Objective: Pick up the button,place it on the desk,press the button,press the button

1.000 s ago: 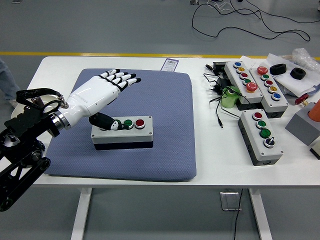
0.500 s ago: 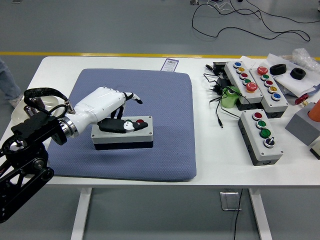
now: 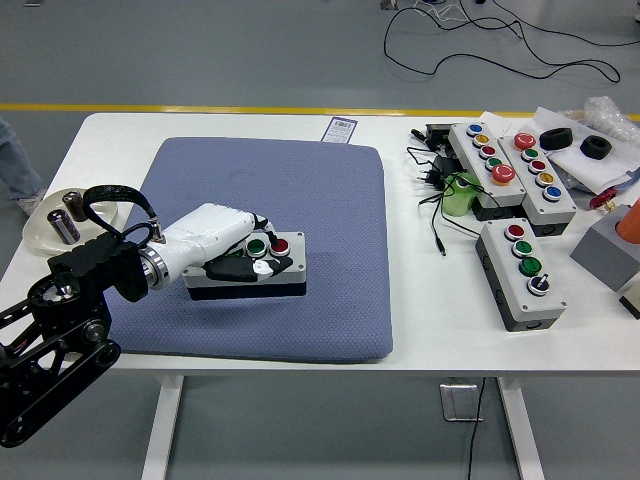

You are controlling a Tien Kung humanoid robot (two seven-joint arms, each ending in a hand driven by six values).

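The grey button box (image 3: 296, 262) with a green button (image 3: 256, 245) and a red button (image 3: 279, 246) lies on the blue mat (image 3: 320, 200), left of the mat's middle. My left hand (image 3: 268, 250) lies over the box's left part. One of its fingertips reaches down to the red button and its black thumb (image 3: 255, 267) lies across the top near the front edge, but the hand does not grip the box. The box rests on the mat. The box's left end is hidden under the hand. My right arm is out of view.
A white bowl (image 3: 38, 235) with batteries stands at the table's left edge. Several other button boxes (image 3: 522, 270) (image 3: 486, 160), black cables (image 3: 432, 190), a green object (image 3: 460, 193) and a grey block (image 3: 605, 250) crowd the right side. A card (image 3: 341, 129) lies behind the mat.
My left hand has come down from open and raised over the mat onto the button box, and its fingers have curled in over the box's top. The box has not moved.
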